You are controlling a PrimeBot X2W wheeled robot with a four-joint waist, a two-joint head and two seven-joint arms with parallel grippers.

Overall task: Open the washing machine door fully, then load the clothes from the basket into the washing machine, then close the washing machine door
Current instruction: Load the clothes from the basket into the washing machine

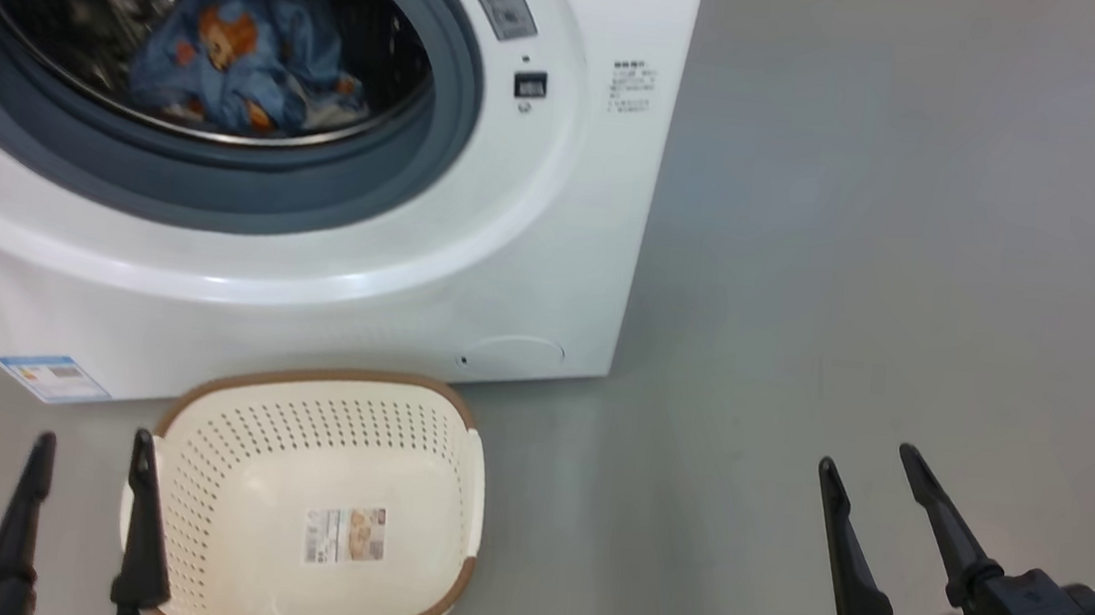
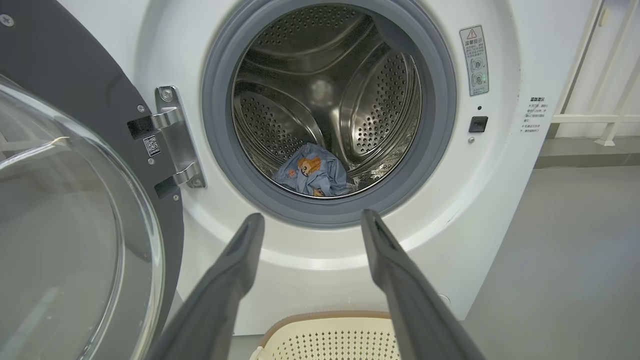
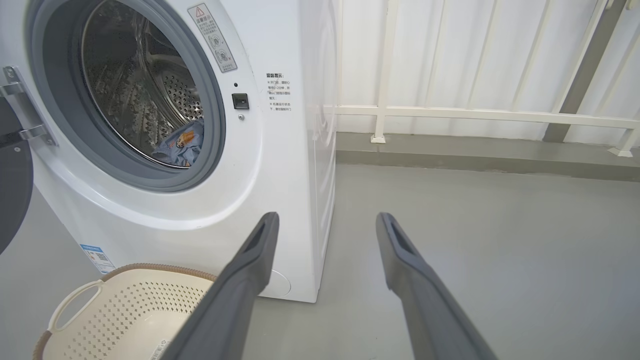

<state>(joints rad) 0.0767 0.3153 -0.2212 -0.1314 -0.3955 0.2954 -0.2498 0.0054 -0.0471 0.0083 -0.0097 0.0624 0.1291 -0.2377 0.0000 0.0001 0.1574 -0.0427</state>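
Loading apparently finished, with only the closing left to do. Low in the steel drum of the washing machine (image 1: 558,198), behind the grey gasket: the clothes (image 1: 241,47). On the floor just in front of the washing machine, below its opening: the basket (image 1: 295,424), bare but for a label sticker.

Swung out at the washing machine's left side: the washing machine door (image 2: 75,210), hanging from the metal hinge (image 2: 172,140) beside the opening. Round, so no long axis to speak of. Plane upright, hinge line vertical, free edge pointing away from the washing machine's front and toward the robot. Glass bowl bulging toward the side of the opening.

In front of the washing machine, aimed straight at the opening: the left pincer (image 1: 92,445), spread as wide as possible and gripping nothing, with the door just off its left. Well off to the washing machine's right, over bare floor: the right pincer (image 1: 869,459), likewise wide apart and empty, aimed past the machine's right front corner.

Judged nearer for the push: the left arm. Likely direction: around to the door's outer face, then sweeping rightward and in toward the washing machine's front until latched. Outer face hidden here, so best contact spot unclear.
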